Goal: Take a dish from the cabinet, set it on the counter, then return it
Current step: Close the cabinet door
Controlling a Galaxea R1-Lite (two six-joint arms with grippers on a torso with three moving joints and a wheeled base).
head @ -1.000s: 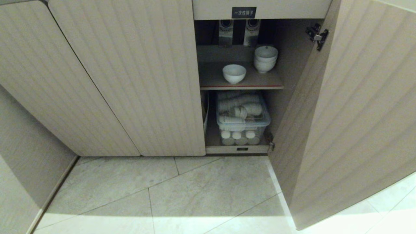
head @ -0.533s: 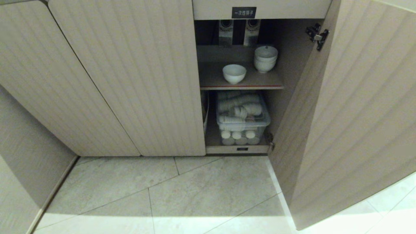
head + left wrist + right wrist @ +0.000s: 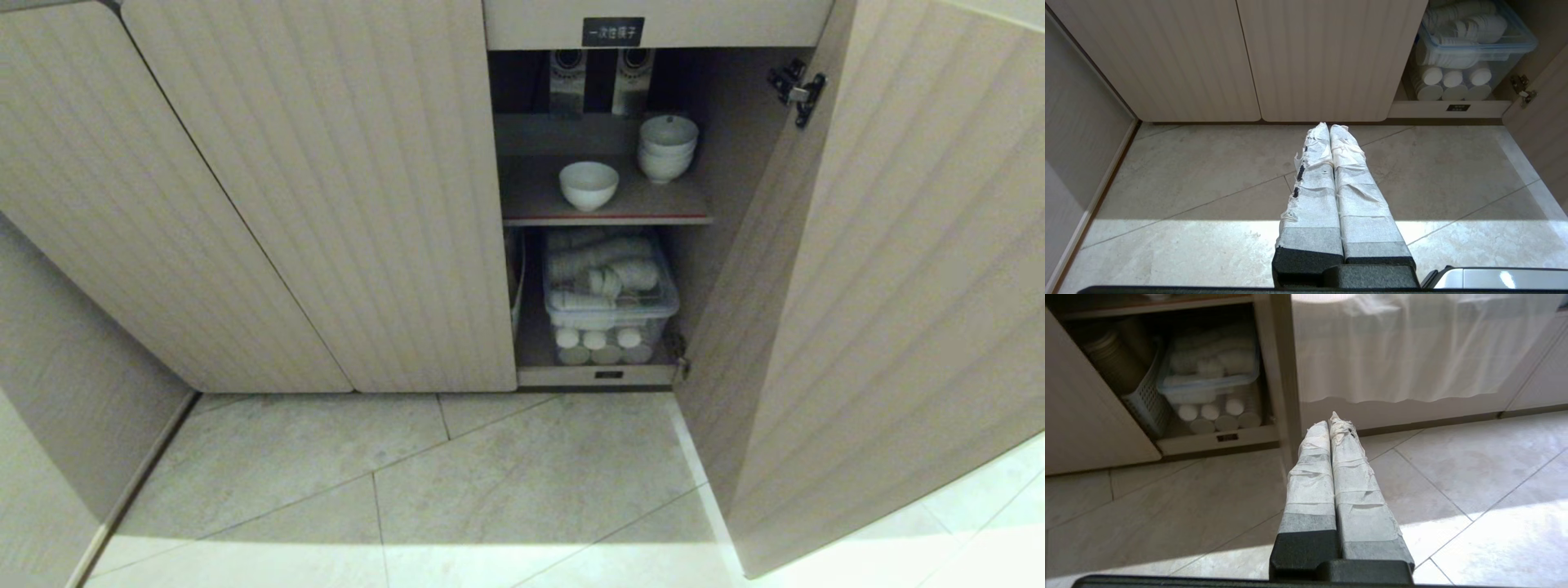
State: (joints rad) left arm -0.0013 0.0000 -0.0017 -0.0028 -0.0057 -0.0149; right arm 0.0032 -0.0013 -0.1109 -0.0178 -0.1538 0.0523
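Dish candidates sit on the upper shelf (image 3: 531, 200) of the cabinet (image 3: 326, 204), whose right door (image 3: 898, 286) stands open: one single white bowl (image 3: 588, 184) near the front, and a stack of white bowls (image 3: 668, 147) behind it to the right, exact count unclear. Below, a clear lidded bin (image 3: 611, 282) holds rolled white items and white round-ended pieces (image 3: 594, 339). Only the right wrist view shows a perforated basket (image 3: 1145, 402) beside the bin and a white cloth (image 3: 1412, 351) draped over the neighbouring recess. Neither arm appears in the head view. Left gripper (image 3: 1329, 126) and right gripper (image 3: 1331, 418) are both clenched with nothing between them, above the floor tiles (image 3: 490, 490).
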